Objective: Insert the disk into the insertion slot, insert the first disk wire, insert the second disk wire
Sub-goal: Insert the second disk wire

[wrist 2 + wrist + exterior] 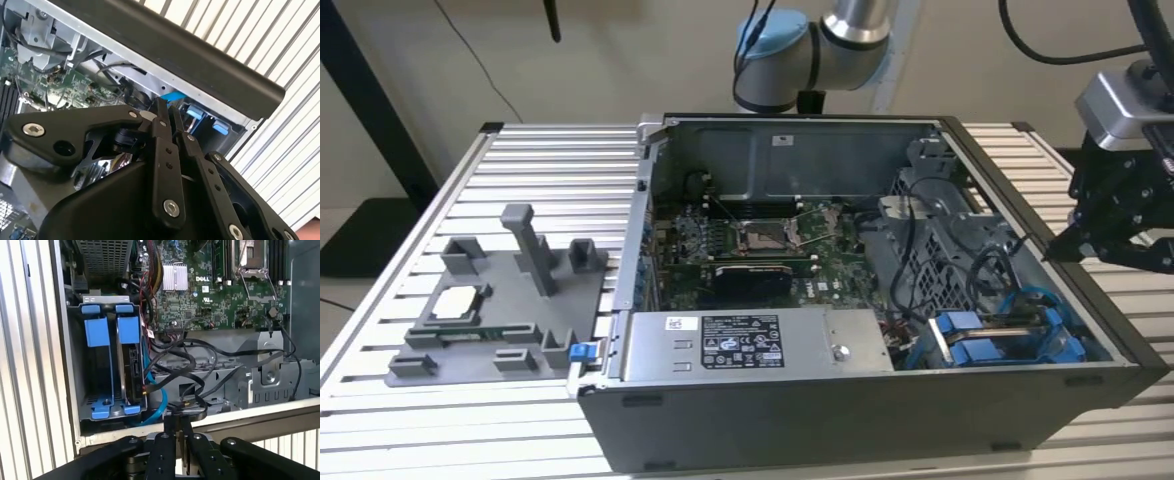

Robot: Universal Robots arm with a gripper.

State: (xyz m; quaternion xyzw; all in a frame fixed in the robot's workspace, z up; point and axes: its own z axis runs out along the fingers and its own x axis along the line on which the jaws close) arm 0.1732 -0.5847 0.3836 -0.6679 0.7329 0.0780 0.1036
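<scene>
First wrist view: disk (131, 362) sits upright in the insertion slot (95, 365) at the computer case (854, 420) corner.
Gripper (176, 432): jaws closed, empty, above the case wall beside that slot.
Cables (180, 365): black, just beside the disk.

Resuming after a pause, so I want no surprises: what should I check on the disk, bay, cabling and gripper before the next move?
1. Silver-grey disk in its bright blue plastic carrier inside the dark grey metal insertion slot with blue rails: ok, it appears seated.
2. Thin blue cable plugged into the disk: cannot tell.
3. Black gripper fingers closed: ok.
4. Gripper held above the grey computer case rim, not touching it in the exterior view: ok.
</scene>
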